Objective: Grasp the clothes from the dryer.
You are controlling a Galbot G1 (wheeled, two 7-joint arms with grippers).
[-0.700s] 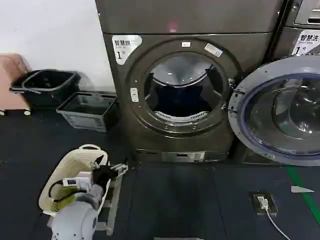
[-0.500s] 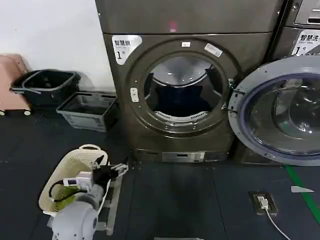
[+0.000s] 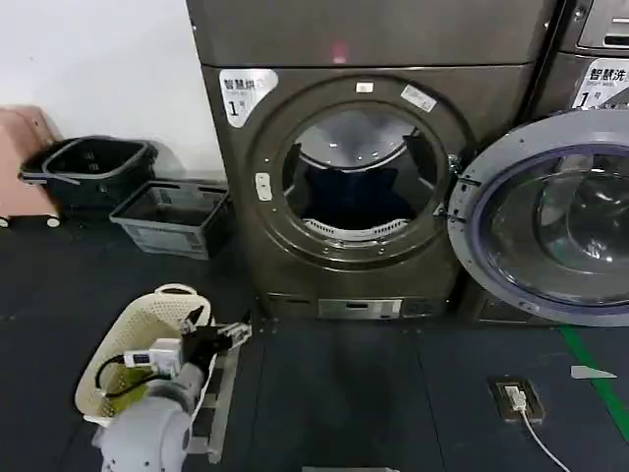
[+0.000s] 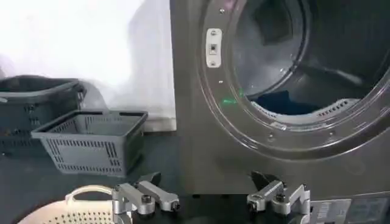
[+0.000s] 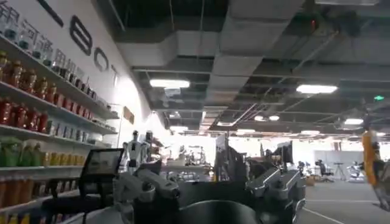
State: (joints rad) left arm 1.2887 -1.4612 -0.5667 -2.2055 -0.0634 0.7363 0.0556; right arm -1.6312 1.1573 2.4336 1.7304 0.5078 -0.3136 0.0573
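Observation:
The bronze-grey dryer stands straight ahead with its round door swung open to the right. Dark blue clothes lie low inside the drum, seen as a blue patch in the left wrist view. My left gripper hovers low at the front left, over the floor beside a cream laundry basket, well short of the porthole. Its fingers stand open with nothing between them, the gripper facing the dryer's front. My right gripper is open and empty, pointing out into the room behind.
A grey crate and a black bin sit against the wall on the left. A neighbouring machine stands to the right behind the open door. A floor socket is set in the dark floor at the right.

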